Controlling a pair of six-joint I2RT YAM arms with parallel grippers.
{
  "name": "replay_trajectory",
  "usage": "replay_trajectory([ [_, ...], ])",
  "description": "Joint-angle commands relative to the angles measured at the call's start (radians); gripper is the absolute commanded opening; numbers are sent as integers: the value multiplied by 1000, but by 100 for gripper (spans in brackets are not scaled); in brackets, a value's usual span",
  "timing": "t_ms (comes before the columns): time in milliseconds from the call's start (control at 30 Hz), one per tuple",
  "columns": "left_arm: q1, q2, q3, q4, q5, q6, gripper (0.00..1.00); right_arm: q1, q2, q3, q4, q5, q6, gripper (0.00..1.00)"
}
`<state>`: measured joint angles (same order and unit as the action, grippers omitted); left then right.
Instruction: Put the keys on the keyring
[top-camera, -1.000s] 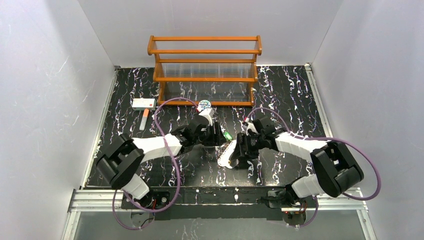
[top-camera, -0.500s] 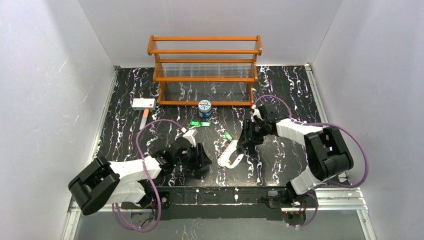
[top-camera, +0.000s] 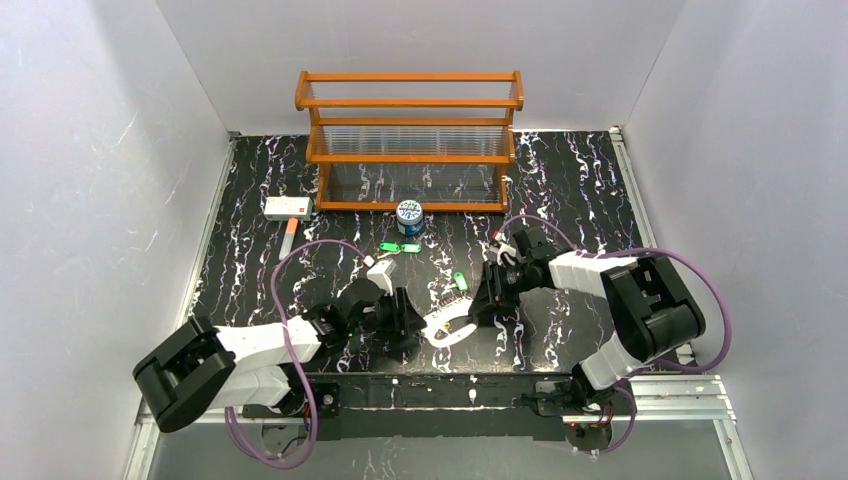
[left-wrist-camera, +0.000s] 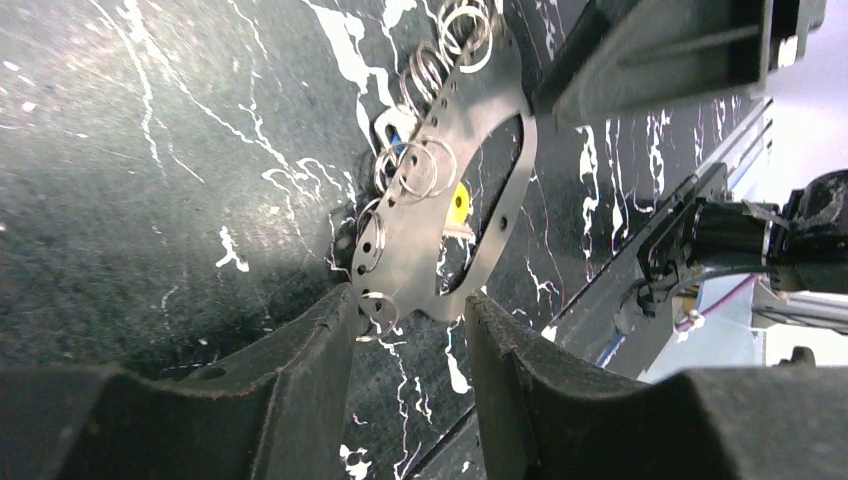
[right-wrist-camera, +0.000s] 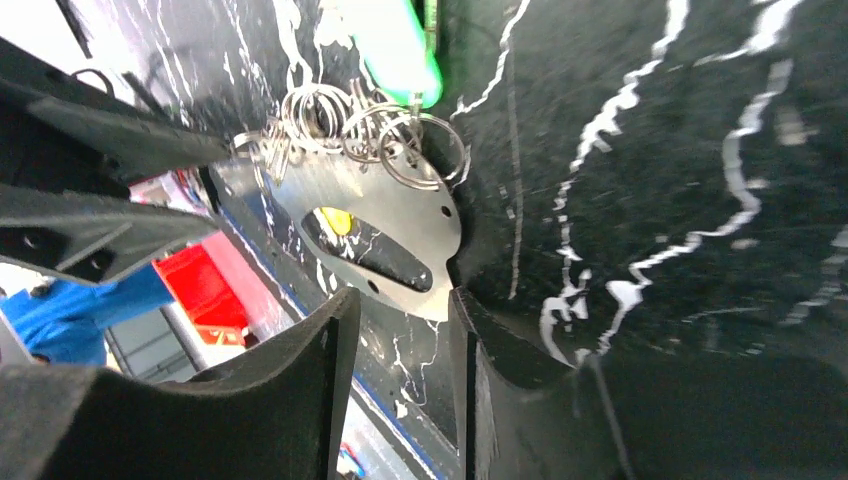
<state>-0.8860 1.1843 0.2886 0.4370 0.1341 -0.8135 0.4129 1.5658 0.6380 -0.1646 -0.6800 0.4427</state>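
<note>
The top camera sits high above and behind me, facing down and forward over the whole counter (top-camera: 560, 190), from the near edge to the far wall. My 2 wrist cameras ride low and very close to the surface. The left one looks rightward past my left jaws, and the right one looks leftward past my right jaws. All 3 views share the keyring (top-camera: 440, 328) (left-wrist-camera: 410, 250) (right-wrist-camera: 390, 215), and each wrist view catches the opposite jaws beyond it.

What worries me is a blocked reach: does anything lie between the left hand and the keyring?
Nothing visible does. One end of the keyring sits between the fingers of the left hand; the right hand is at its other end.
</note>
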Motion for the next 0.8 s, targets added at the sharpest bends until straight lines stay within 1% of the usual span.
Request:
replay_trajectory([
  [0,-3,-74,-3,-54,-117,13,43,37,1,-17,-45,3,6,48],
  [100,-4,-123,11,-129,-194,22,43,38,-49,10,-70,68,2,49],
  [233,-3,-164,30,-180,-227,50,44,37,-83,69,-123,148,-32,51],
  [333,-2,-151,57,-207,-235,47,44,39,-74,100,-138,157,-45,51],
  [400,-3,-131,76,-219,-242,12,44,43,-56,110,-135,150,-45,51],
  [633,1,-20,135,-180,-168,-38,42,129,-4,173,-136,151,-23,49],
  [767,7,16,150,-166,-144,-41,42,146,37,189,-109,150,10,48],
])
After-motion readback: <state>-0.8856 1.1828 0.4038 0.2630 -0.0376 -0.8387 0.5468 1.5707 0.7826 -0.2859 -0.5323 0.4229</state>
